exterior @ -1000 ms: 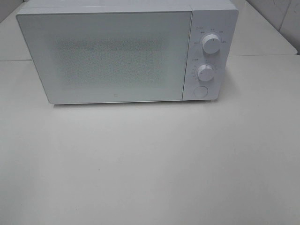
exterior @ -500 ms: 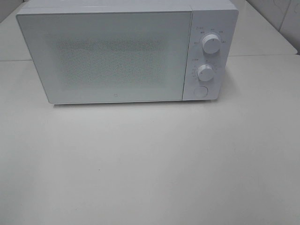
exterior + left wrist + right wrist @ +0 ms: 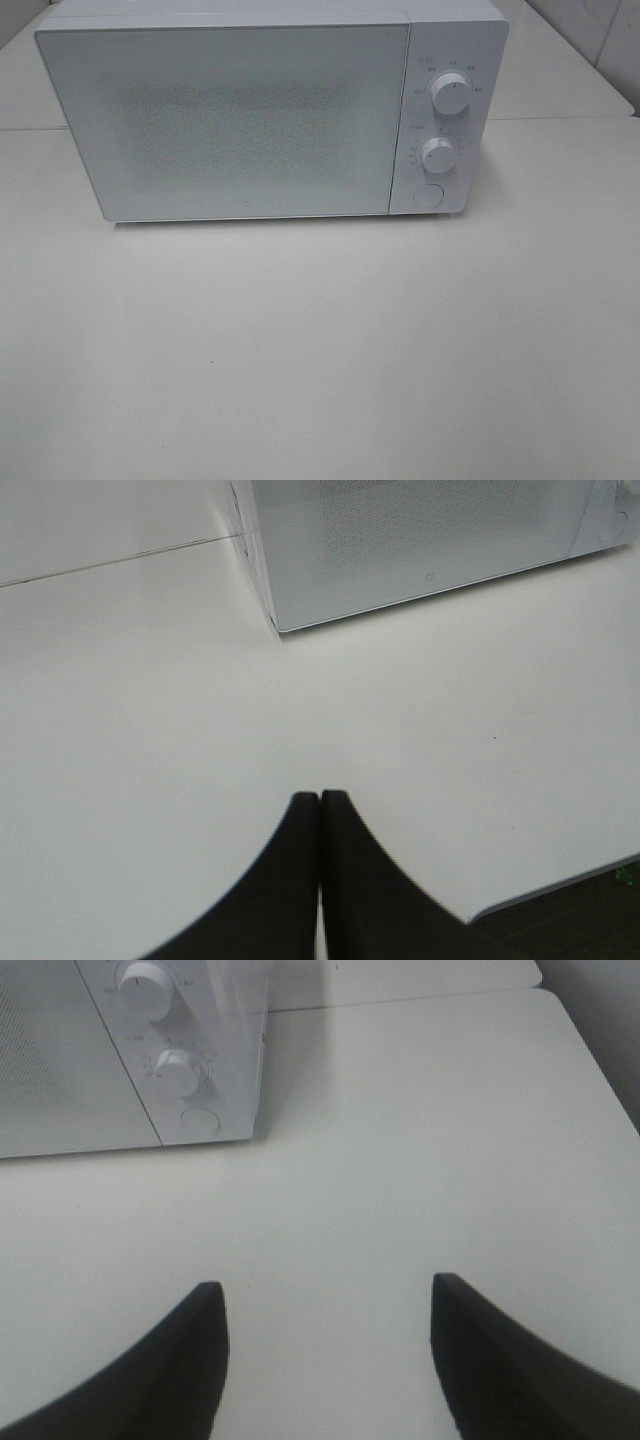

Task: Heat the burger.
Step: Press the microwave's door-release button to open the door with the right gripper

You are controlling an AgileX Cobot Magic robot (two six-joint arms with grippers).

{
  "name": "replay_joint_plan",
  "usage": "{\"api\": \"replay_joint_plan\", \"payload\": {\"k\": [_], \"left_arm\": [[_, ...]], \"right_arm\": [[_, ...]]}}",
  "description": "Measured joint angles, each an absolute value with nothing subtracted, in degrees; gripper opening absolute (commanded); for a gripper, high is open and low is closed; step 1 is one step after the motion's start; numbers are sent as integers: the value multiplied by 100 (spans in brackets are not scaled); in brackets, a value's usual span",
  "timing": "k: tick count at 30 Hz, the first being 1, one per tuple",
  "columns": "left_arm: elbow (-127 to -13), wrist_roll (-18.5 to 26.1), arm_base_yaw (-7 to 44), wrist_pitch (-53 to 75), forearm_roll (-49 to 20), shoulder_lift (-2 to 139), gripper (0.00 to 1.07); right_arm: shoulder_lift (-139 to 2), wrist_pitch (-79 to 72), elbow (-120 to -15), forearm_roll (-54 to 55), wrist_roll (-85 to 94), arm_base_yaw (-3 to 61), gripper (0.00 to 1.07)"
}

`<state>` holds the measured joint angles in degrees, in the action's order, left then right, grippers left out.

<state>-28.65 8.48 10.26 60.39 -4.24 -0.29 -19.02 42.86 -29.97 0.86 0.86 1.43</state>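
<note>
Here, left tool (image 3: 320,796) sits closed, right tool (image 3: 327,1282) spread empty, facing shut microwave (image 3: 250,120).

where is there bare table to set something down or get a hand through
The whole front of the table, from the microwave door toward the near side, is bare. A narrower bare strip runs right of its knobs. The back is crowded: the microwave fills most of the width.
</note>
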Motion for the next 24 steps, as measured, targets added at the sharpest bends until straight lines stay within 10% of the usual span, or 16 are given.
{"api": "replay_joint_plan", "payload": {"k": [8,19,24], "left_arm": [[-2865,848,1026,6039,-424,-29,0],[-2865,848,1026,6039,-430,-29,0],[-2865,848,1026,6039,-430,-29,0]], "right_arm": [[-3272,3105,-2997,74,458,143,50],[-5369,1295,-2997,74,539,143,4],[-6028,533,-2997,74,539,143,0]]}}
